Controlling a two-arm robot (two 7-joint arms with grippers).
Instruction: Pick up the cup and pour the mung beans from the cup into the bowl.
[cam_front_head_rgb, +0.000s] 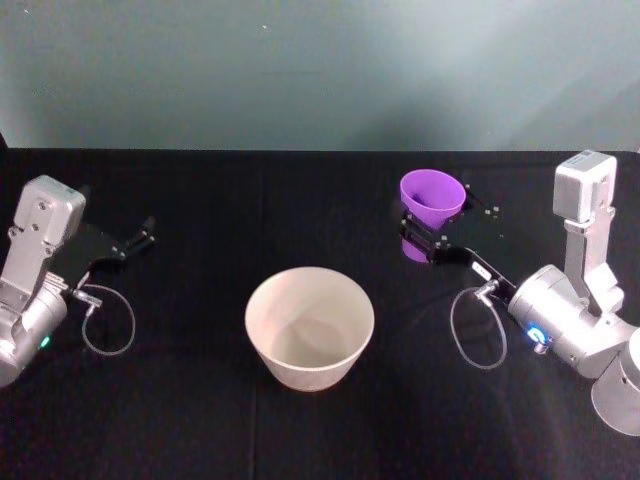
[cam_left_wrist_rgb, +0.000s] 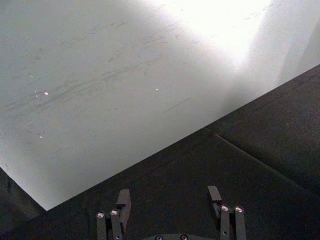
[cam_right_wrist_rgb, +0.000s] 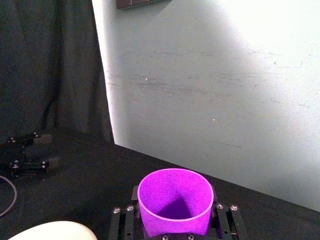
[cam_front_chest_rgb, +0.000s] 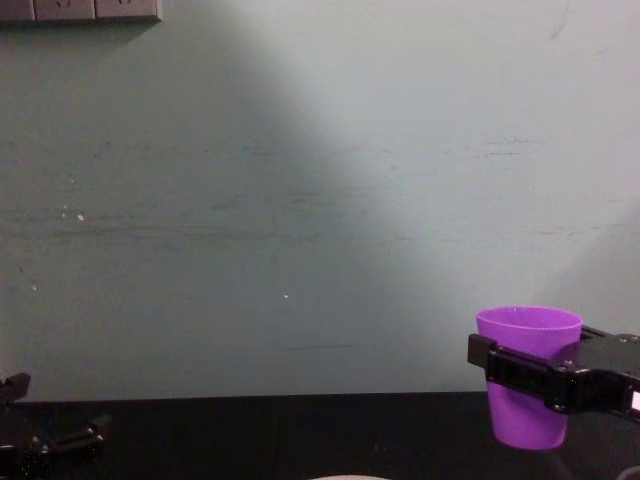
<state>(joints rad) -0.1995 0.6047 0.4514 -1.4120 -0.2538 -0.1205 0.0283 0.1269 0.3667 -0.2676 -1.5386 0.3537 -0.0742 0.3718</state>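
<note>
— So, where did we stand?
— Our right tool (cam_front_head_rgb: 430, 238) was clamped on the cup (cam_front_head_rgb: 432, 195), which stood upright in the upper right of the head frame. The bowl (cam_front_head_rgb: 300, 372) sat lower centre on the bench (cam_front_head_rgb: 200, 200), well apart from it.
— And the left tool (cam_front_head_rgb: 138, 238)?
— Parked at the left edge, jaws wide, empty.
— How did we judge the pour?
— Carry the cup level until its lip was over the bowl's rim, then tip slowly toward the middle. We couldn't make out the beans inside.
</note>
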